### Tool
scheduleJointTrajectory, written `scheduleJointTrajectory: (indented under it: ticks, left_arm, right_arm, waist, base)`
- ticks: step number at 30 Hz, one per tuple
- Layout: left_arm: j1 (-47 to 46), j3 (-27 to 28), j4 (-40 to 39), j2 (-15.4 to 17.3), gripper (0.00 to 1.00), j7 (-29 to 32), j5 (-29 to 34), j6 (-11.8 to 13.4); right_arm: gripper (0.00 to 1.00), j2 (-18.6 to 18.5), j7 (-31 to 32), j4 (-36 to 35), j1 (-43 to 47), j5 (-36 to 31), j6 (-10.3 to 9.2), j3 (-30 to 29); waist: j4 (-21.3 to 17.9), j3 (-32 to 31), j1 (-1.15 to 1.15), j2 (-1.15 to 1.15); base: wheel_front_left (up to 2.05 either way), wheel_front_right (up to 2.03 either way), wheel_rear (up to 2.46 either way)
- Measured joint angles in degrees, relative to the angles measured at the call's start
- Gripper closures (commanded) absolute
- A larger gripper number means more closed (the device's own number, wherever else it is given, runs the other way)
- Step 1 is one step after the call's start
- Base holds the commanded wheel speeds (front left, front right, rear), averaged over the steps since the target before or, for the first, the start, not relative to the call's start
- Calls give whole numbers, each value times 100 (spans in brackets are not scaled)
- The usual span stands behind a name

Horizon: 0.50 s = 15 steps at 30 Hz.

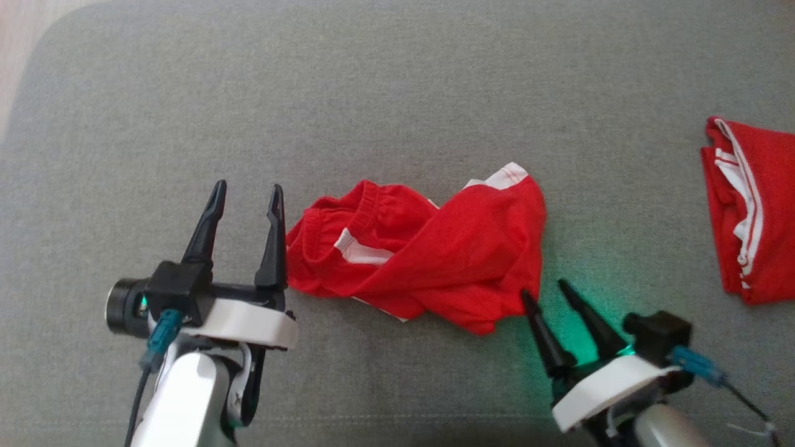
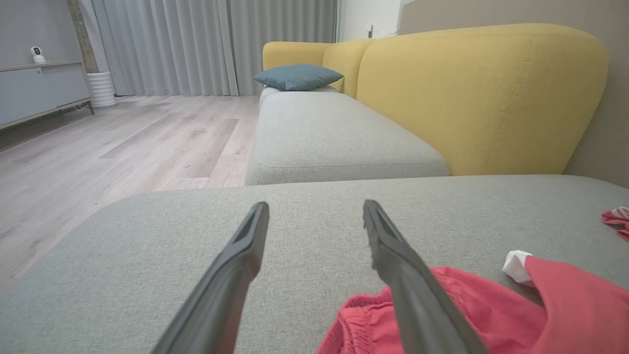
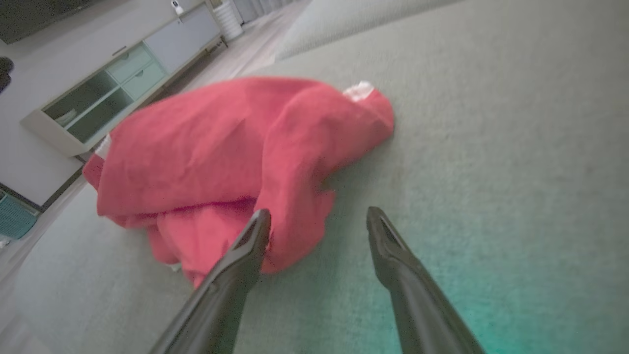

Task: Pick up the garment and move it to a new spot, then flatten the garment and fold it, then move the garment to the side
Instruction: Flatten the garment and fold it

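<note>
A crumpled red garment [image 1: 422, 248] with white trim lies in the middle of the grey cushion [image 1: 397, 81]. My left gripper [image 1: 247, 190] stands open just left of the garment, its right finger almost at the waistband edge. The left wrist view has the garment [image 2: 471, 314] at the lower right, beside the open fingers [image 2: 422, 305]. My right gripper [image 1: 545, 288] is open at the garment's lower right corner, its left fingertip touching the cloth edge. In the right wrist view, the red garment [image 3: 236, 162] lies ahead and left of the open gripper [image 3: 318, 216].
A second red garment with white stripes [image 1: 748, 208] lies folded at the right edge of the cushion. A yellow sofa back [image 2: 471, 93] and a blue pillow [image 2: 297, 76] lie beyond the cushion. Wood floor [image 2: 98, 147] borders the cushion's left.
</note>
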Motion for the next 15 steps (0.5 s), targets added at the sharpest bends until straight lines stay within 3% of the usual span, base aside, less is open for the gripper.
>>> scheduleJointTrajectory:
  ticks: [7,15]
  left_arm:
    - [269,30,54,66,0,1,0,45]
    - [493,99,-10,201,0,63,-1,116]
  right_arm:
    - [0,57,-332,-954,105,-704,0,-1010]
    - [0,152,338,-2086,311,-1374,0,-1682]
  waist:
    - [-147,-171,0,0]
    - [-277,-412,0,0]
  base:
    - [0,0,0]
    - [0,0,0]
